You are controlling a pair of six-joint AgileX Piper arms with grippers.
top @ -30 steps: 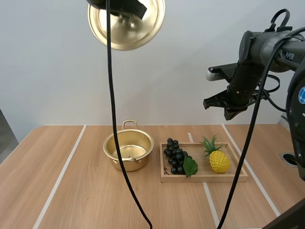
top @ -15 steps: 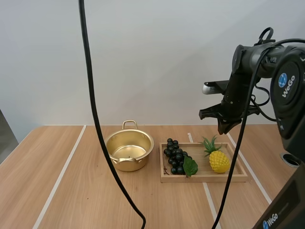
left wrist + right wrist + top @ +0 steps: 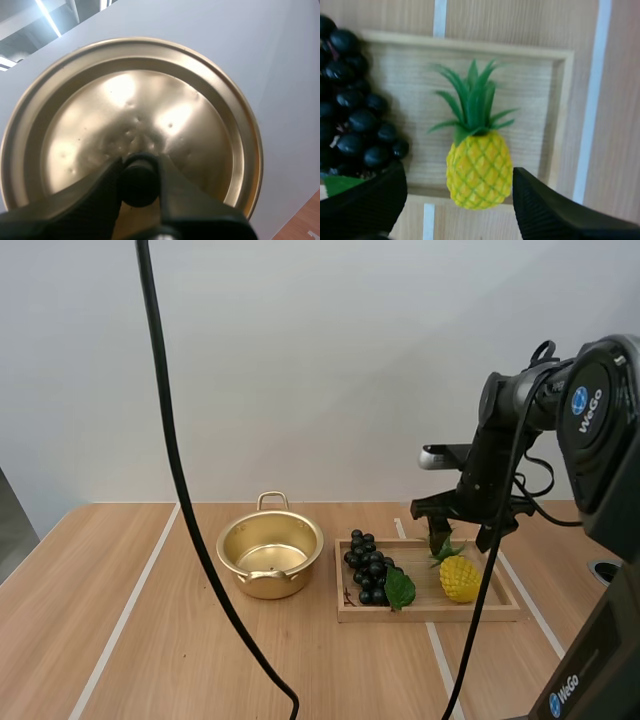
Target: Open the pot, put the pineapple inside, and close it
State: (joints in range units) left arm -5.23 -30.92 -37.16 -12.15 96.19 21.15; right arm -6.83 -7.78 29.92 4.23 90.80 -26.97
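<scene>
WeGo logo (image 3: 588, 403) on right arm's joint (image 3: 612, 445), second WeGo logo (image 3: 566, 697) on lower link (image 3: 605, 650)

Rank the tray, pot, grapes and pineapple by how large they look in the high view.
1. wooden tray
2. pot
3. grapes and pineapple: they look about alike, so they are left unranked.

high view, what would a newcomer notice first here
The right end effector, open, hangs over the yellow pineapple on the wooden tray, beside dark grapes. The left end effector grips the gold lid by its knob; the pot stands open beside the tray.
</scene>
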